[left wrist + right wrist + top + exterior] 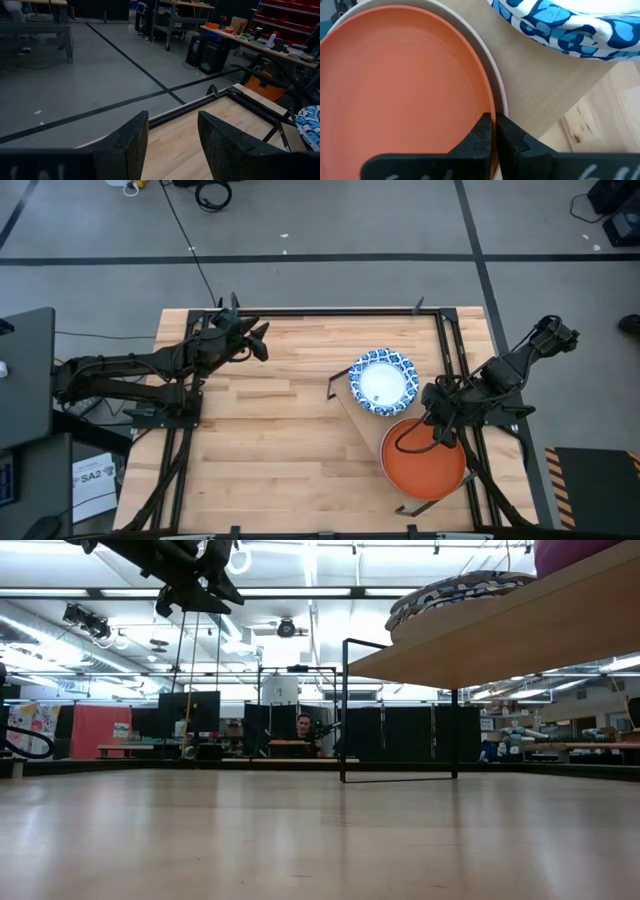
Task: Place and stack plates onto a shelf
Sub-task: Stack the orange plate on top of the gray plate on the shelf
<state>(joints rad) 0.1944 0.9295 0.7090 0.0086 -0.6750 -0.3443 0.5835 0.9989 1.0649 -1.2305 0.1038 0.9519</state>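
An orange-red plate [425, 465] lies at the near end of the light-wood shelf [355, 412], on a pale-rimmed plate [498, 85]. A blue-and-white plate [382, 380] sits on the shelf's far end, and the low view shows it as a stack [450, 590] beside a purple plate [572, 554]. My right gripper [440, 437] is shut on the orange-red plate's rim. My left gripper [258, 340] is open and hovers high over the table's far left part, away from the shelf. In its wrist view the open fingers [172, 142] frame bare tabletop. My right gripper [494, 135] pinches the orange-red plate's rim [489, 111] on the side next to the blue-and-white plate. One finger [481, 136] is over the plate's inner face, the other [510, 140] is outside the rim. The fingers come from above. The plate lies flat on the pale-rimmed plate beneath.
The shelf stands slantwise on the table's right half on thin black legs [344, 710]. A black metal frame [330, 311] runs along the table's edges. Bare plank tabletop [270, 440] spreads across the left and middle. A person [303, 727] sits far behind the table.
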